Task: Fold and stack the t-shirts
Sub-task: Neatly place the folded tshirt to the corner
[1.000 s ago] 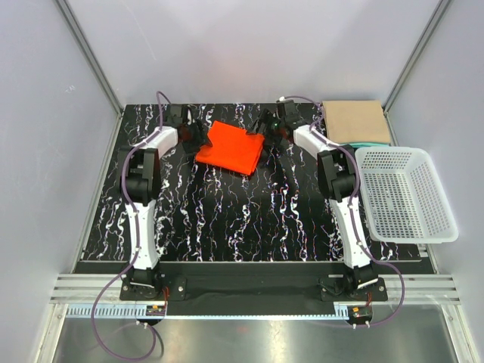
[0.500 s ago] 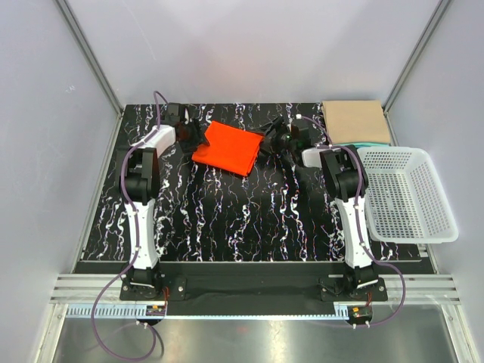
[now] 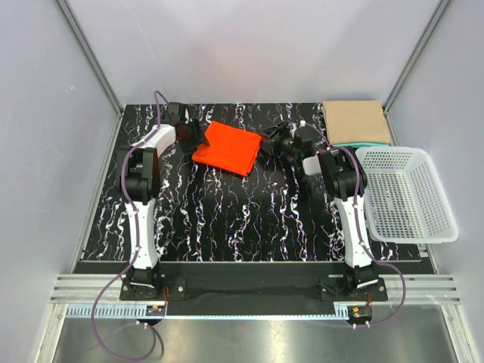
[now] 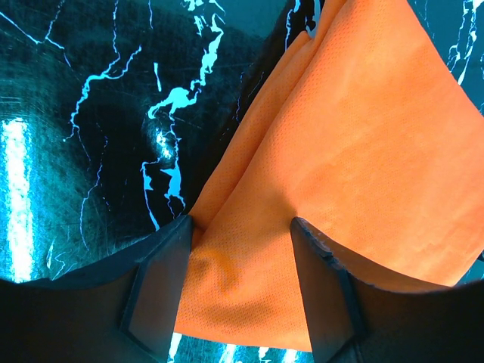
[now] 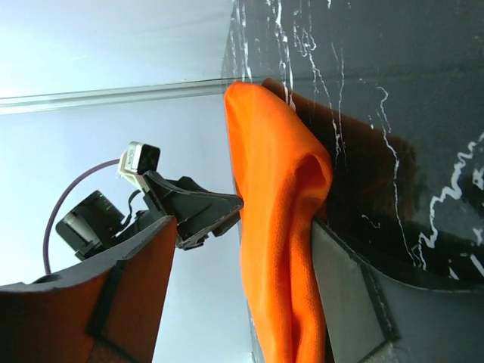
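Observation:
The bright orange-red t-shirt lies folded on the black marbled table, at the back middle. My left gripper is at its left edge. In the left wrist view the left gripper stands open, its fingers straddling a wrinkled corner of the orange t-shirt. My right gripper is at the shirt's right edge. In the right wrist view the right gripper is open, and the orange cloth rests against one finger only. A folded tan t-shirt lies on a teal one at the back right.
A white mesh basket overhangs the table's right edge, just beside my right arm. Grey walls enclose the table at the back and both sides. The opposite gripper shows in the right wrist view beyond the shirt.
My right gripper has tilted nearly level and turned toward the shirt's right edge, its jaws narrowing a little. The shirt and left gripper shifted slightly left, then stayed still.

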Tool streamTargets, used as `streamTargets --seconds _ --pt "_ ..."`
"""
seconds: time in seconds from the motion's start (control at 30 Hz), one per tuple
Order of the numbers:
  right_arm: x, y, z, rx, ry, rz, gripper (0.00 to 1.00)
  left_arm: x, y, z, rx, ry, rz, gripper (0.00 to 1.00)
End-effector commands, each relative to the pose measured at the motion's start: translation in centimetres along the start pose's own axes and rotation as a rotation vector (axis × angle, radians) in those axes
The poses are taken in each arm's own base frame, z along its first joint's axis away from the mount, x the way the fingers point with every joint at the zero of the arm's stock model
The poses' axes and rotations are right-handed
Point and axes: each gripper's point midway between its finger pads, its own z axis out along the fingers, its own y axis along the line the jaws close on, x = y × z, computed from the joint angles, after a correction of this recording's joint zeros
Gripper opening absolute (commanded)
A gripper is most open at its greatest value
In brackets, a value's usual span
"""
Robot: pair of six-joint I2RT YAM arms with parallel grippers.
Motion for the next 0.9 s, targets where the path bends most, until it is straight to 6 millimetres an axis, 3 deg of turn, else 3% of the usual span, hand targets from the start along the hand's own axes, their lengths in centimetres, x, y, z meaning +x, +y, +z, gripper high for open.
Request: streamTargets --seconds 0.0,0.1,0.23,0.4,0.47,0.5,0.63,0.67,0.7,0.77,0.8,0.87 --pt "-0.4 0.4 0.0 -0.069 -0.002 -0.043 0.76 2.9 2.8 1.7 -0.081 0.103 -0.018 0.62" --pt "-0.1 1.1 0.1 -0.067 0.021 -0.088 0.63 2.8 2.8 1.7 -0.082 0.102 -0.013 0.63" --pt "-0.3 0.0 -0.2 0.023 0.015 -0.122 0.59 2.7 2.8 1.7 -0.083 0.104 -0.015 0.62" --pt "-1.1 -3.6 -1.0 0.292 -0.019 -0.148 0.75 2.7 2.8 1.7 -0.086 0.106 -0.017 0.62" --pt "-1.6 -3.7 -1.0 0.357 -0.037 -0.166 0.77 2.7 2.8 1.7 -0.087 0.105 -0.019 0.62" --pt "-1.0 -4.9 -1.5 0.432 -0.019 -0.146 0.78 2.7 2.8 1.8 -0.088 0.103 -0.020 0.62" --pt "-0.2 -5.7 -1.6 0.527 -0.008 -0.154 0.84 2.7 2.8 1.9 -0.086 0.105 -0.025 0.62" --pt "-0.3 -5.0 -1.1 0.515 -0.002 -0.159 0.84 2.7 2.8 1.8 -0.084 0.105 -0.025 0.62" --pt "0.2 -6.6 -1.3 0.567 0.025 -0.139 0.85 2.7 2.8 1.8 -0.083 0.105 -0.025 0.62" --pt "0.1 -6.4 -0.6 0.593 0.041 -0.157 0.85 2.9 2.7 1.8 -0.077 0.110 -0.029 0.62" --pt "0.6 -8.0 -1.0 0.645 0.063 -0.137 0.86 2.9 2.6 1.8 -0.070 0.110 -0.032 0.62" --pt "1.1 -7.9 -0.5 0.640 0.083 -0.124 0.86 3.1 2.5 1.9 -0.068 0.113 -0.031 0.63"
